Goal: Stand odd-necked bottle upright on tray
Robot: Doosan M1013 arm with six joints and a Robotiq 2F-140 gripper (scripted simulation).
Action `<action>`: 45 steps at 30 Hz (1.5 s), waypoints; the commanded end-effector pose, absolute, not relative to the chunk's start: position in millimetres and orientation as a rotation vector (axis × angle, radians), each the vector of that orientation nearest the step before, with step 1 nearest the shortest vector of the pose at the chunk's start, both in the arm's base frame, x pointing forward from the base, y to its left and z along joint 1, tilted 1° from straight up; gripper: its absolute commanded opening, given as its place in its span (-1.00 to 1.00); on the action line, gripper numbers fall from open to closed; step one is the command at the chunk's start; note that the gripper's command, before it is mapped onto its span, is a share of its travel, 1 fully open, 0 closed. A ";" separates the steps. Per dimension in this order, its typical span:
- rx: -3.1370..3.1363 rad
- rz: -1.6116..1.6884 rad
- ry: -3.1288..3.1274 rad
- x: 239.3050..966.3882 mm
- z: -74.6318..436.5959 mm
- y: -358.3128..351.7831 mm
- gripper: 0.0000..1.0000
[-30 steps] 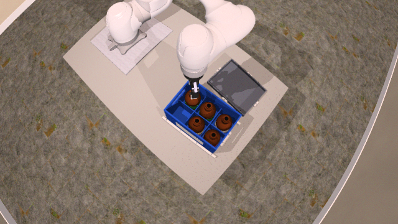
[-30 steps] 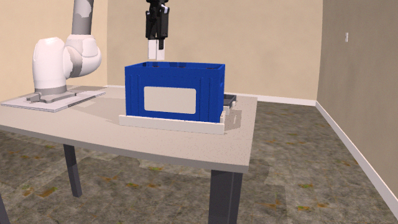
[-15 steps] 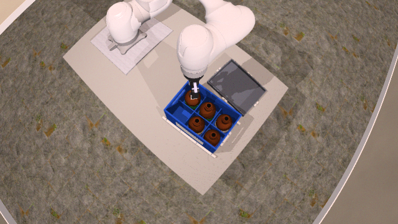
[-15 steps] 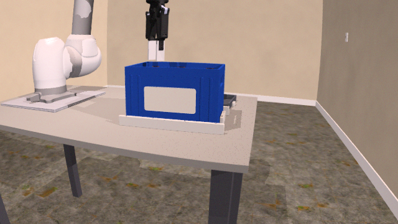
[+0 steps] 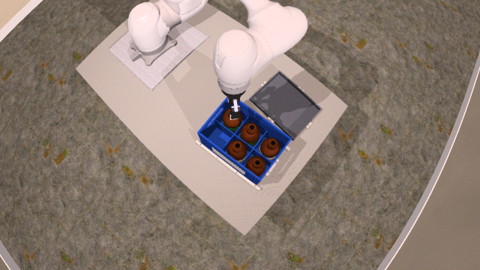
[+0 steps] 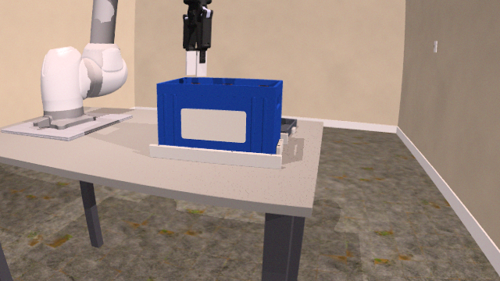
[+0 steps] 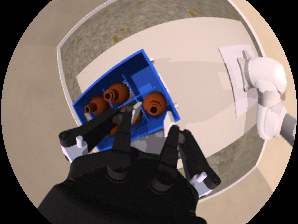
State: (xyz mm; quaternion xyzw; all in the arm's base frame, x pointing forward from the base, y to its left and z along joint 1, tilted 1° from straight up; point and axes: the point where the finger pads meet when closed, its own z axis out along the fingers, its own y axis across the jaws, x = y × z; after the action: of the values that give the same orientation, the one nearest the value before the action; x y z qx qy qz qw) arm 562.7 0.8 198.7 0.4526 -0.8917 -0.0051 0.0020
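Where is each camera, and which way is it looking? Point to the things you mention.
Top: high above, looking down on the blue crate (image 5: 205,139) (image 6: 169,117) (image 7: 162,82), dark tray (image 5: 286,105) (image 6: 289,126) and white arm (image 5: 236,56) (image 6: 62,82) (image 7: 267,75).
Exterior: beside the table, looking across at the crate's side; the arm and black hand (image 5: 234,114) (image 6: 197,66) (image 7: 153,112) show.
Wrist: by the hand, looking past its fingers into the crate; the arm's base shows.
Top and wrist both show bottles inside.

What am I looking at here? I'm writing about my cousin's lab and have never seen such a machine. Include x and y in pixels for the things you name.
It is one white jointed arm (image 5: 234,56) (image 6: 62,78) (image 7: 265,75) ending in a black two-fingered tool (image 5: 235,115) (image 6: 198,68). The first picture looks down from above, the second from beside the table (image 5: 150,124) (image 6: 219,179) (image 7: 195,55), the third from the arm's wrist. On the table stand a blue crate (image 5: 202,137) (image 6: 168,117) (image 7: 162,82) holding five brown bottles, one compartment unfilled, and a dark tray (image 5: 286,105) (image 6: 289,126). The tool is partly open above the crate, holding nothing.
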 end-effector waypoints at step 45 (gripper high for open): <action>1.420 -0.016 -2.798 562.6 188.9 0.9 -0.24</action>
State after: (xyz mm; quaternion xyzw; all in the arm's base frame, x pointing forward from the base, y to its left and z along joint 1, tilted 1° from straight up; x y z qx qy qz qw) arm 562.6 0.9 190.2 0.4526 -0.8917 -0.0051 0.0021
